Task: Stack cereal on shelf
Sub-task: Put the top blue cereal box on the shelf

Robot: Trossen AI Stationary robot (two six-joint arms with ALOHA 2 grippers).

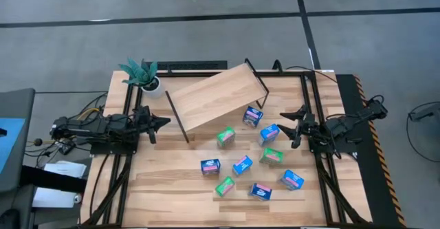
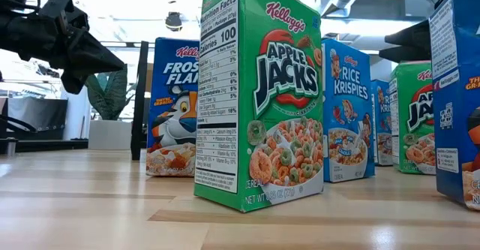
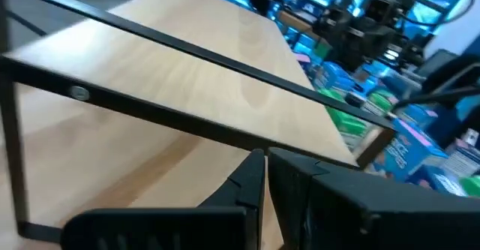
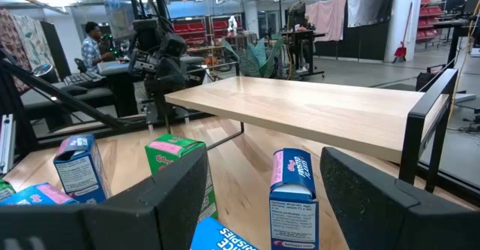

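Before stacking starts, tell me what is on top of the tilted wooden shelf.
Nothing: the light wooden shelf board on black rod legs is bare in the high and right wrist views. All small blue and green cereal boxes stand on the tabletop.

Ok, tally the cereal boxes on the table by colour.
Blue cereal boxes: 6
Green cereal boxes: 3
Total: 9
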